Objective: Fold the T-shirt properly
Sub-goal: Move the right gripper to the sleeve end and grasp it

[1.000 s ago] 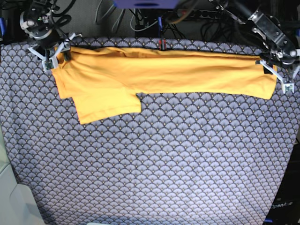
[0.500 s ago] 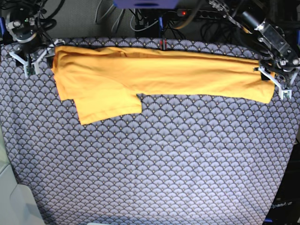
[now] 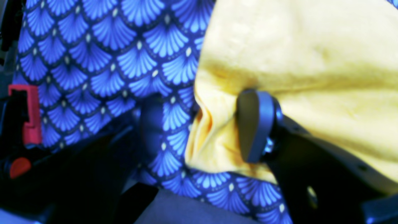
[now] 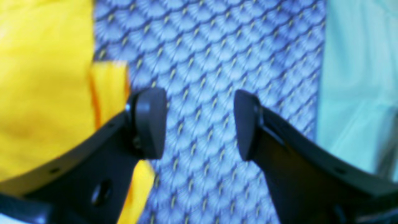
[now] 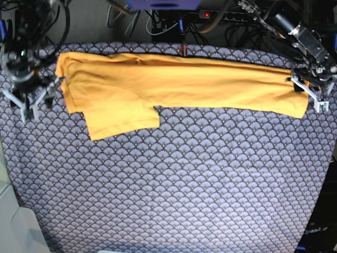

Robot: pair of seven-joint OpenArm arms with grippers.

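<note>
The yellow-orange T-shirt [image 5: 179, 81] lies folded into a long band along the back of the table, with one sleeve [image 5: 121, 118] sticking out toward the front. My right gripper [image 5: 29, 103] hovers just left of the shirt's left end. It is open [image 4: 199, 124], with only patterned cloth between its pads, and the shirt [image 4: 43, 93] lies beside its left finger. My left gripper [image 5: 311, 90] sits at the shirt's right end. Its jaws [image 3: 202, 124] are partly open astride the shirt's bunched corner [image 3: 211, 137], and one pad [image 3: 255, 124] rests on the fabric.
A blue-grey scallop-patterned cloth [image 5: 174, 184] covers the whole table. Cables and a power strip [image 5: 210, 13] run behind the back edge. A pale surface [image 5: 10, 221] borders the table's front left, seen too in the right wrist view [image 4: 357, 77].
My right gripper has let go of the shirt's left corner, opened, and moved off to the left and toward the front. The left gripper has stayed at the shirt's right end.
</note>
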